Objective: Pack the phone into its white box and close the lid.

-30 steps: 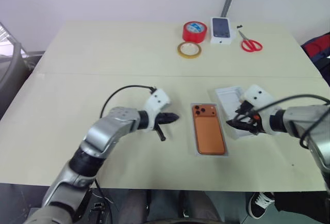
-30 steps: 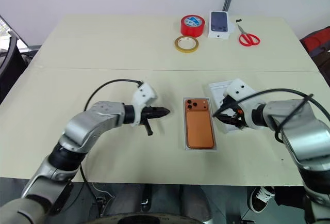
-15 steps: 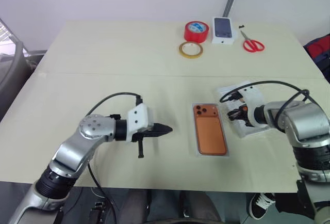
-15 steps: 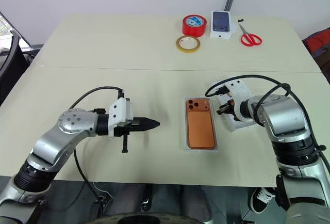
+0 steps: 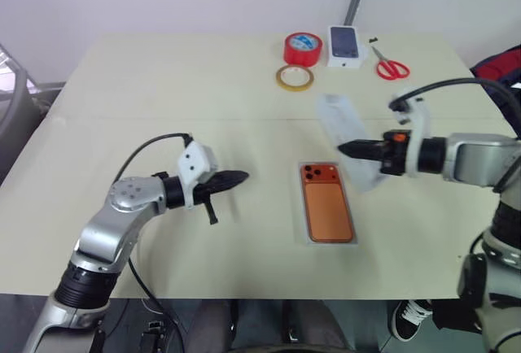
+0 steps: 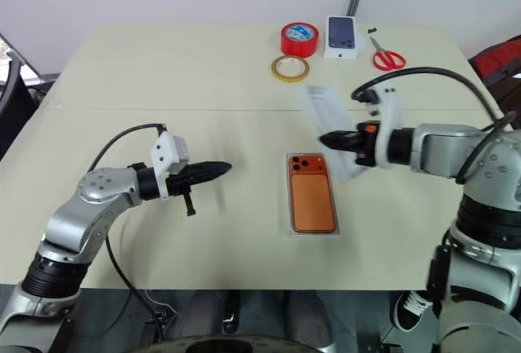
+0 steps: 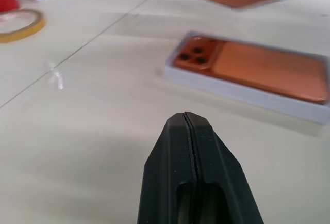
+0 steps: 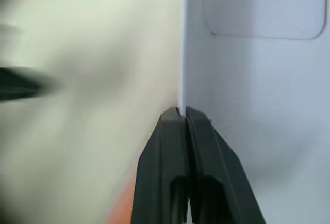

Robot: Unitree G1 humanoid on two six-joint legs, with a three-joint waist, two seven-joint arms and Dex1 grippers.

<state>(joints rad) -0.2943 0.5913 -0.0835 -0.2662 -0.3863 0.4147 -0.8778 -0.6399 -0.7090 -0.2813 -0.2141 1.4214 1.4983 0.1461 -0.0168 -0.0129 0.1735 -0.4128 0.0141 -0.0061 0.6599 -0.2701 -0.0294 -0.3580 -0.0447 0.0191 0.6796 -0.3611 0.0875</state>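
Observation:
The orange phone (image 5: 328, 211) lies camera side up inside the shallow white box (image 5: 330, 242) at the table's centre front. Just right of and above the box, the white lid (image 5: 338, 117) hangs tilted in the air. My right gripper (image 5: 342, 150) is shut on its thin rim (image 8: 182, 53). In the right wrist view the lid's white face (image 8: 258, 105) shows a rounded recess outline. My left gripper (image 5: 242, 176) is shut on nothing. It hovers left of the box, apart from it and pointing toward it, and the closed fingertips (image 7: 184, 121) show in the left wrist view.
At the table's far side stand a red tape roll (image 5: 302, 48), a yellow tape ring (image 5: 294, 78), a small white box printed with a dark phone (image 5: 345, 46) and red scissors (image 5: 390, 67). The table's front edge (image 5: 244, 294) runs close below the white box.
My right gripper closed on the lid and raised it off the table, swinging it toward the box. My left gripper drew back to the left, away from the box.

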